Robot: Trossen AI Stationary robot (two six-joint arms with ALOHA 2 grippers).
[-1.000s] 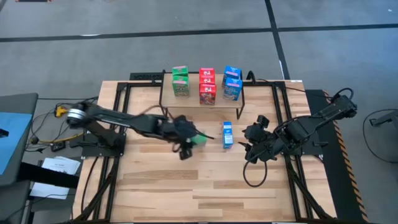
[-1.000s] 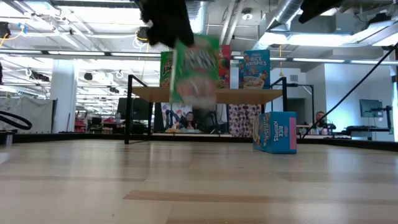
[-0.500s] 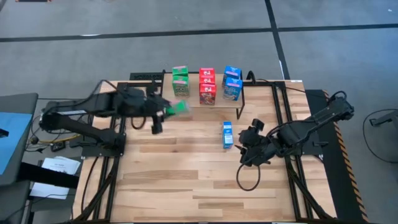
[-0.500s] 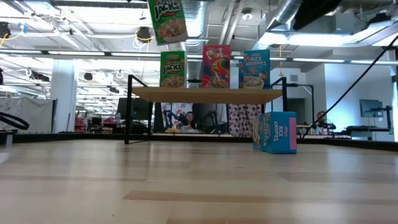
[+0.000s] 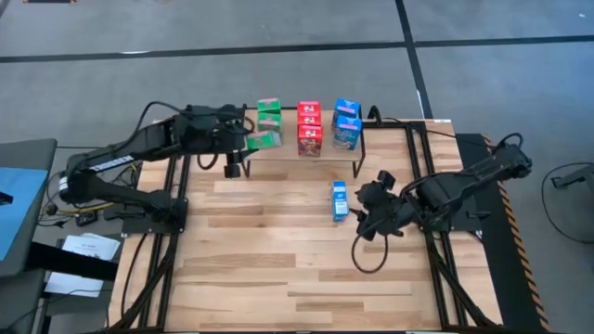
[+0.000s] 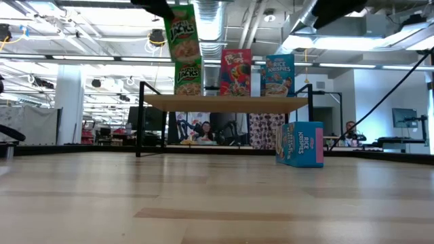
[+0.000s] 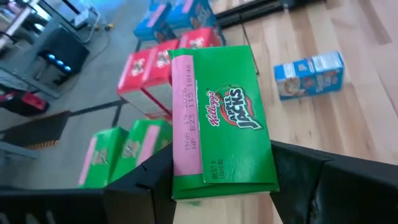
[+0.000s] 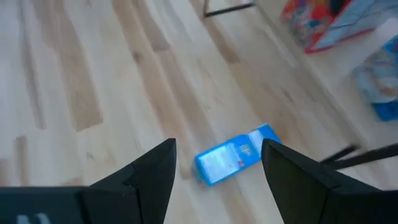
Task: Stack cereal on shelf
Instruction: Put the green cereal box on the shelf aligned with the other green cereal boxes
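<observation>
A slatted light-wood bench point(image 5: 278, 269) seen from above, with two dark robot arms reaching in from either side. At the far edge of the bench stands a low light-wood shelf on thin black metal legs point(image 5: 302, 153). On the shelf sit small cereal boxes in three colour groups: green boxes point(image 5: 269, 111) at the left end, red boxes point(image 5: 309, 128) in the middle, and blue boxes point(image 5: 346, 124) at the right end.

The left hand point(image 5: 243, 145) is raised beside the shelf's left end, clenched on a green Apple Jacks cereal box point(image 5: 264, 140). In the left wrist view its two dark fingers press both sides of the box point(image 7: 224, 124), with the green boxes point(image 7: 124, 152) and red boxes point(image 7: 165, 68) on the shelf beyond. From bench height the held box point(image 6: 183, 30) hangs in the air just above the green box point(image 6: 188, 78) on the shelf.

A lone blue Rice Krispies box point(image 5: 340, 200) rests on the bench in front of the shelf's right end. The right hand point(image 5: 365, 211) hovers just beside it, fingers spread wide and holding nothing; its wrist view shows that box point(image 8: 236, 155) between the parted fingers, lower down.
</observation>
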